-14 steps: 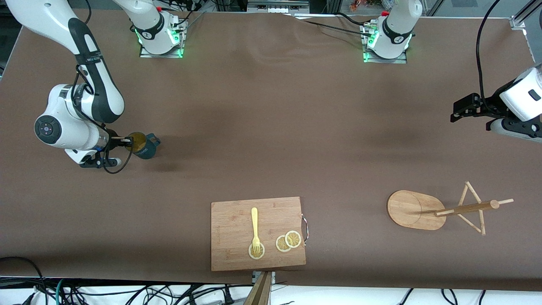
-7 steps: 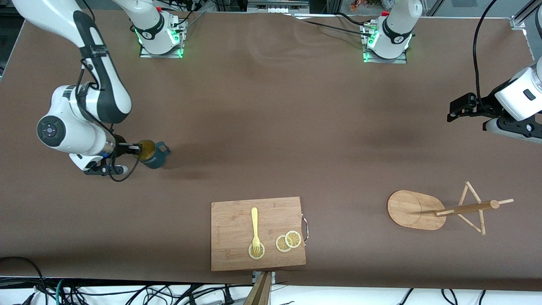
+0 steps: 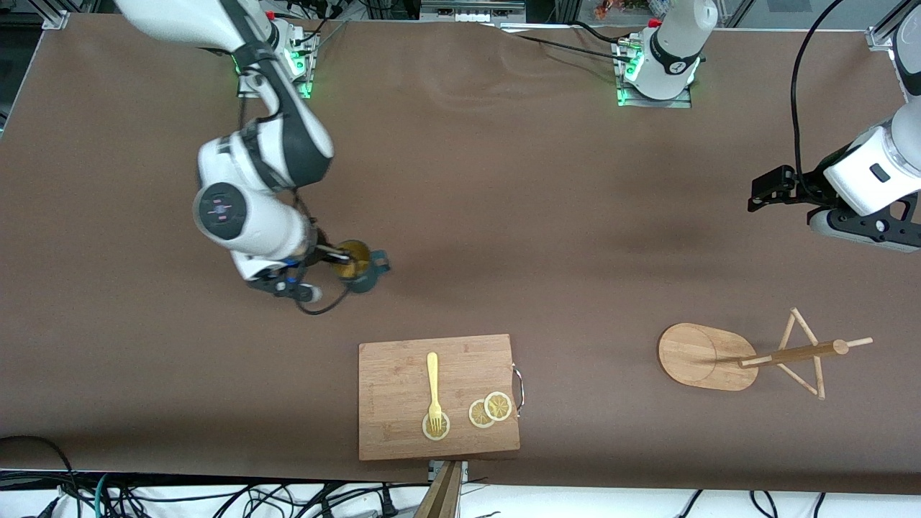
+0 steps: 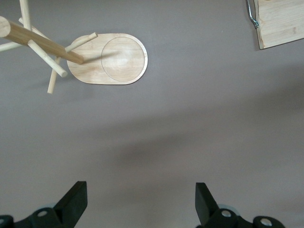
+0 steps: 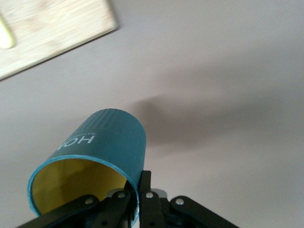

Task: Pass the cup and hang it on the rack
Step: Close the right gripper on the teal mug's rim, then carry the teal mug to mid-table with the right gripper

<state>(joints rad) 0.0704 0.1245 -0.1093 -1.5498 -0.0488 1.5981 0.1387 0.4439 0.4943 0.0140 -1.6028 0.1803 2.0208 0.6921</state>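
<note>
The one cup [image 3: 357, 269] is held by its rim, lifted over bare table, in the right gripper [image 3: 332, 253], whose jaws are clamped on it. The left gripper [image 3: 764, 193], jaws spread wide and empty, is stationed well apart, above bare table.

Bare table [image 3: 547, 237] lying open between the two arms, cutting board [image 3: 403, 374] with fork [image 3: 432, 381] sitting nearer the camera, rack [image 3: 719, 356] standing toward the left arm's end
</note>
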